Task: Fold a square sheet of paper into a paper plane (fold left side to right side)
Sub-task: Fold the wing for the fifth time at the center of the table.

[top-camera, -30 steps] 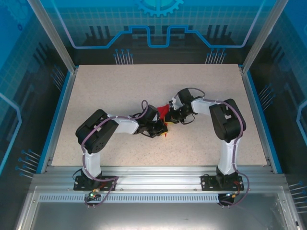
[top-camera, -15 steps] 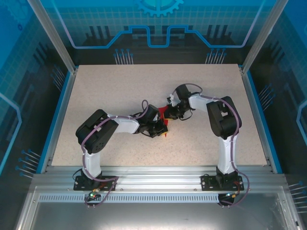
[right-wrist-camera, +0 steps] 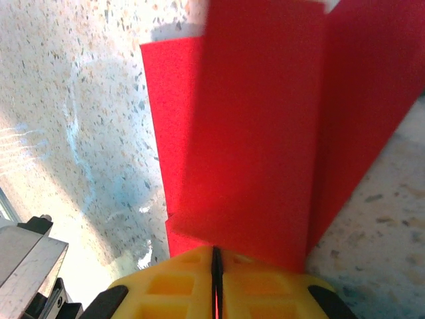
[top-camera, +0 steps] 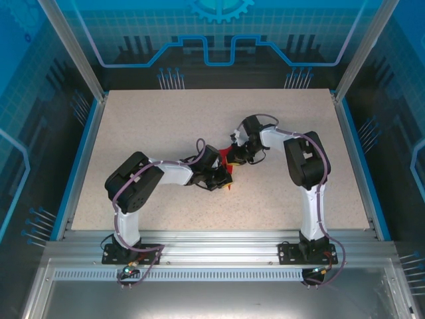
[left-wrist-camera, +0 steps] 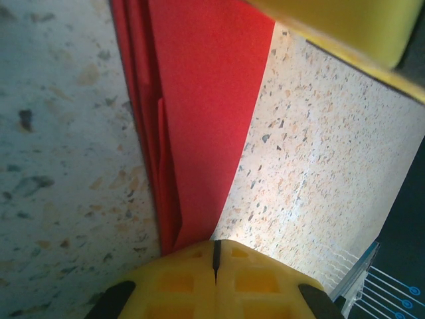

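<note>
The square sheet of paper (top-camera: 226, 157) is bright red and folded into a narrow layered strip, lying mid-table between the two grippers. In the left wrist view the paper (left-wrist-camera: 199, 100) tapers down to my left gripper (left-wrist-camera: 214, 247), which is shut, its yellow tips resting at the paper's narrow end. From above, the left gripper (top-camera: 228, 180) sits at the paper's near end. My right gripper (right-wrist-camera: 216, 251) is slightly open at a raised flap of the paper (right-wrist-camera: 265, 119), with red showing in the slit between its jaws. In the top view the right gripper (top-camera: 236, 154) is at the paper's right side.
The speckled beige table (top-camera: 166, 119) has blue rails along its left and right edges and an aluminium frame in front. A yellow finger of the right gripper (left-wrist-camera: 339, 23) crosses the top right of the left wrist view.
The right arm has swung its forearm and wrist a little left and back, its gripper at the paper flap. The left arm has stayed put.
</note>
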Available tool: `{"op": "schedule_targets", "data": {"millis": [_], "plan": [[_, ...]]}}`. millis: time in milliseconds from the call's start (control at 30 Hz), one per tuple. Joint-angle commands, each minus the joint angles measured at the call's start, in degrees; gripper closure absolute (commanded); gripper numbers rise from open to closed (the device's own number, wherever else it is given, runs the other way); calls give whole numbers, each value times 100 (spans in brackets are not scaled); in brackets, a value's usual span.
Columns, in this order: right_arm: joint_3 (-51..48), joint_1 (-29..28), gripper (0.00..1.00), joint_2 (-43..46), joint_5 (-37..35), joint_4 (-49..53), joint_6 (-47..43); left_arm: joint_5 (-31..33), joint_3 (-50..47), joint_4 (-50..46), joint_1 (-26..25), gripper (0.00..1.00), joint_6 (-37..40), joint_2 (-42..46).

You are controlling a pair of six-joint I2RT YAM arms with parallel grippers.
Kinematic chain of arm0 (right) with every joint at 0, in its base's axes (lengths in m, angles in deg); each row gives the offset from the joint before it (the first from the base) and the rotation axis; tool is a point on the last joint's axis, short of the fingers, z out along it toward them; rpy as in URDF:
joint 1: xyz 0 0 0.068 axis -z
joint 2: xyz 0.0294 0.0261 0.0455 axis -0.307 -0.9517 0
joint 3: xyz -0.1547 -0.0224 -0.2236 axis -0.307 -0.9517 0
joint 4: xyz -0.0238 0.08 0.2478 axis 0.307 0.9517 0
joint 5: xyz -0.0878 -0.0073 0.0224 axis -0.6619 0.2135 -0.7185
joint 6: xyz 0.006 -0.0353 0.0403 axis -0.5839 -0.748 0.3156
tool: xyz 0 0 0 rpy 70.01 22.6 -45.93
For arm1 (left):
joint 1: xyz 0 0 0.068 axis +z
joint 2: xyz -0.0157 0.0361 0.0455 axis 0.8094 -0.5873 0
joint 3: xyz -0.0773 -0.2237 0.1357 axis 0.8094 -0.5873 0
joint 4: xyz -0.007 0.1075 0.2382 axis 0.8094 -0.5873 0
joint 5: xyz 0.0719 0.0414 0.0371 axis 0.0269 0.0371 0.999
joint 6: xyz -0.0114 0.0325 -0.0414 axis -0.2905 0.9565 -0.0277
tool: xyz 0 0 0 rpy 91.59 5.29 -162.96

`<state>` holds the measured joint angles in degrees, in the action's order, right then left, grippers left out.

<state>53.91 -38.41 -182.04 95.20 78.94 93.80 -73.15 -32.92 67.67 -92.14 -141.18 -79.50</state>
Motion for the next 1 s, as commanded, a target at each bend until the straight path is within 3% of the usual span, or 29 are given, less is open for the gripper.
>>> {"op": "schedule_targets", "data": {"millis": [0,967], "plan": [[281,238,89,-237,-329,-269,-179,370,-233,-1131,-70,97,1,-400],[2056,594,88,-1348,-337,462,-311,329,-285,-1036,-70,98,10,-383]]}}
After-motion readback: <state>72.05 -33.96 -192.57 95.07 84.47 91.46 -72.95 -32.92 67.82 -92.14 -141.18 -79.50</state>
